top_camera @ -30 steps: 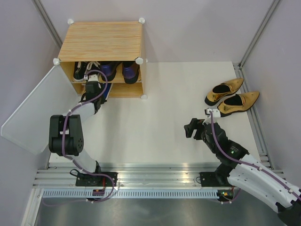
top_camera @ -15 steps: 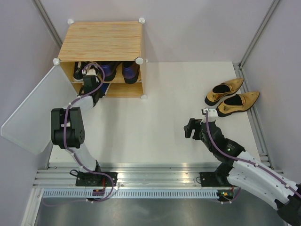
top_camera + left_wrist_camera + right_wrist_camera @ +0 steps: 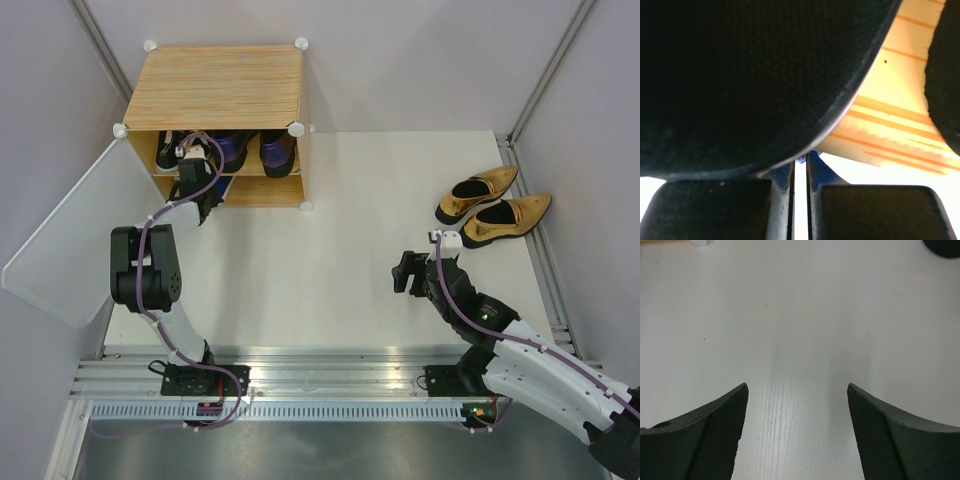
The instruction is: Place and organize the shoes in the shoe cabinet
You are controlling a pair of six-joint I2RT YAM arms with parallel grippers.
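The shoe cabinet (image 3: 215,88) stands at the far left with its door (image 3: 70,240) swung open. A black sneaker (image 3: 170,148) and dark purple-blue shoes (image 3: 235,150) sit on its upper shelf. My left gripper (image 3: 192,170) reaches into the cabinet front, beside a blue sneaker (image 3: 226,189) on the lower shelf. In the left wrist view the left gripper (image 3: 800,165) is nearly closed on blue material (image 3: 822,172) under a dark shoe (image 3: 750,75). The gold heels (image 3: 490,205) lie at the right. My right gripper (image 3: 405,272) is open and empty over the table (image 3: 800,315).
The open door panel stands left of my left arm. A metal rail (image 3: 545,250) runs along the table's right edge near the gold heels. Grey walls close in the left, back and right sides.
My left gripper has pushed further up into the cabinet front, and the arm has stretched out. My right gripper has shifted slightly and stays open.
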